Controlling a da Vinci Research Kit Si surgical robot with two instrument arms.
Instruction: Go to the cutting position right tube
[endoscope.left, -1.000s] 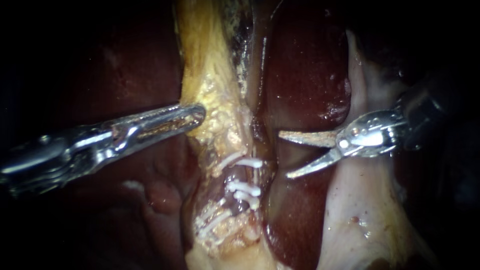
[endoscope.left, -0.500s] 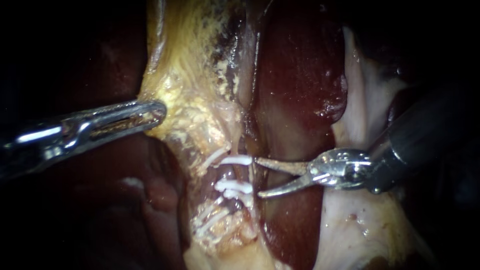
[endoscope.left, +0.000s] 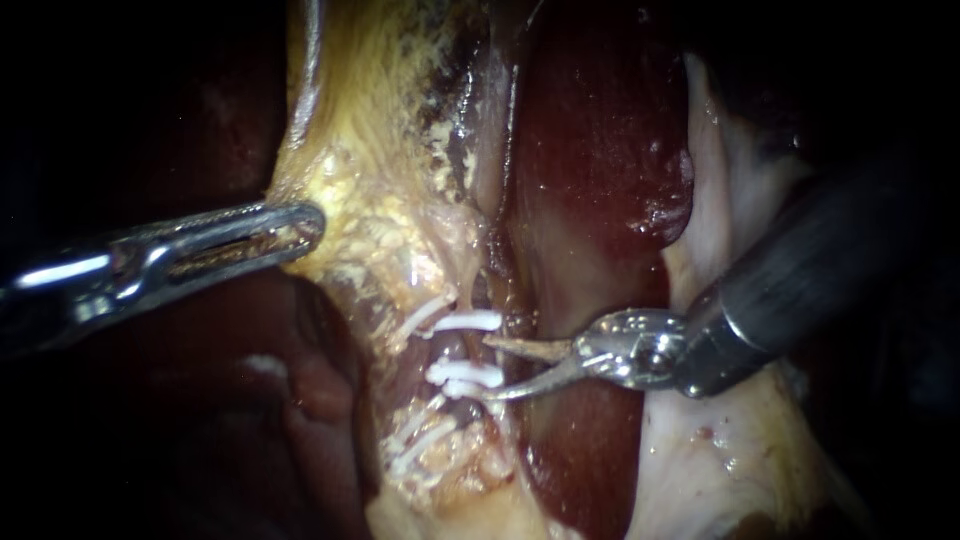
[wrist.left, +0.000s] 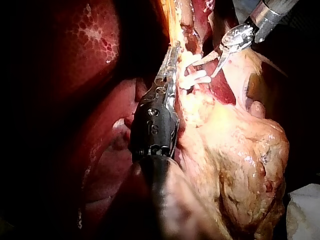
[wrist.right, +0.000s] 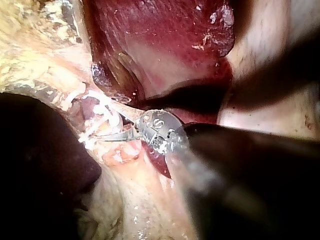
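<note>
Right tube between right instrument's jaws; left instrument grips tissue.

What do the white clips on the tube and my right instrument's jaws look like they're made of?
The clips look like plastic: matte, opaque white, with no metallic glint. The right instrument, jaws open, looks like metal, likely steel: its hinge shines mirror-bright, while the blades look duller, smeared with brownish residue.
</note>
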